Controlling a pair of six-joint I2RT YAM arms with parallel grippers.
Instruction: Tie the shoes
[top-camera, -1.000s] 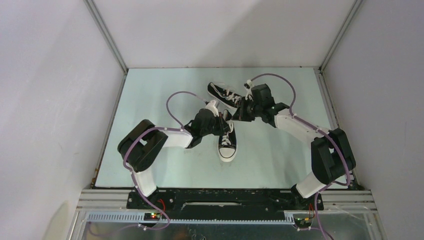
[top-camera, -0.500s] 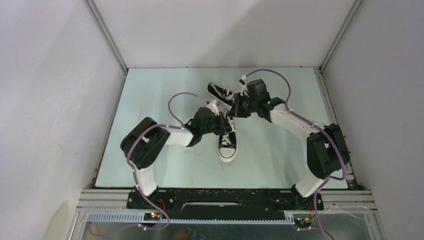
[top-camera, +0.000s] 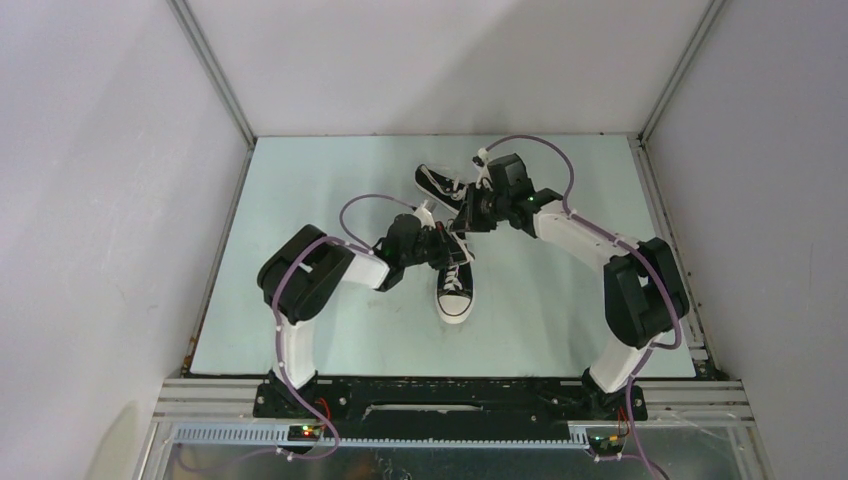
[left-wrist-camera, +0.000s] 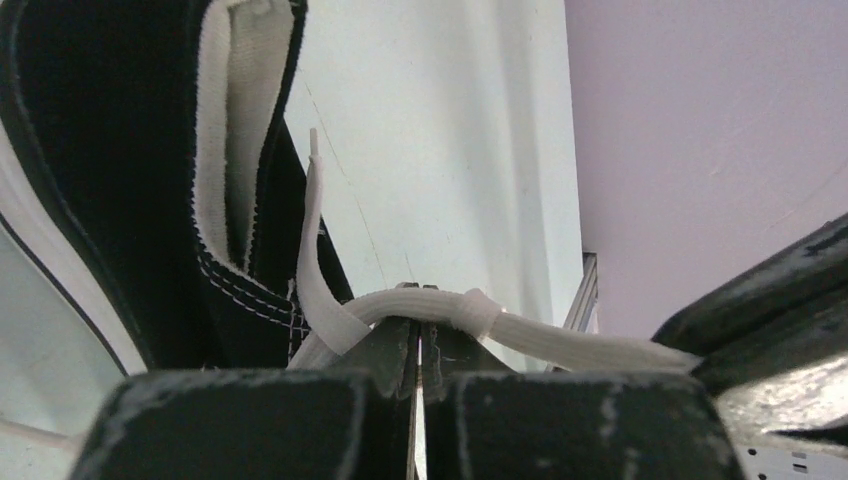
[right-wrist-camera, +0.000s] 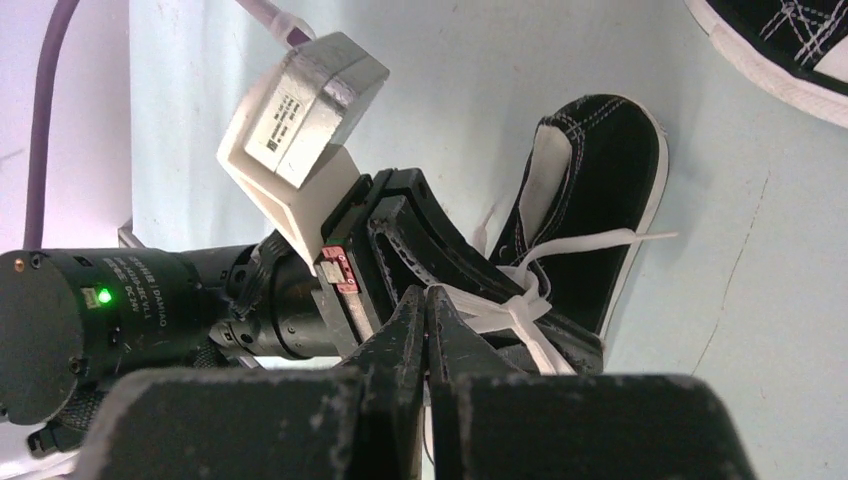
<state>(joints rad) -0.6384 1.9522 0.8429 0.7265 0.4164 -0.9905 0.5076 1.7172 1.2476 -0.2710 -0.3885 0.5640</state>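
Left arm (top-camera: 310, 285) comes up from the lower left of the overhead view, elbow folded high, forearm sweeping right toward the middle of the pale counter (top-camera: 300, 200). Right arm (top-camera: 640, 295) mirrors it from the lower right, elbow raised, forearm angling up and left. The two wrists meet almost nose to nose at centre frame!

Directly below that meeting point lies the near shoe (top-camera: 455, 290), toe cap pointing to the bottom of the frame. The far shoe (top-camera: 435, 182) sits just above, slanted, heel toward the upper left.

At the left wrist, the left jaws are pressed tight together, and the white lace (left-wrist-camera: 560, 340) runs taut right across their tips, knot and all. I cannot tell whether it is nipped or only draped.

The right jaws are also pressed together, with lace strands bunched just beside their tips, over the shoe's open collar.
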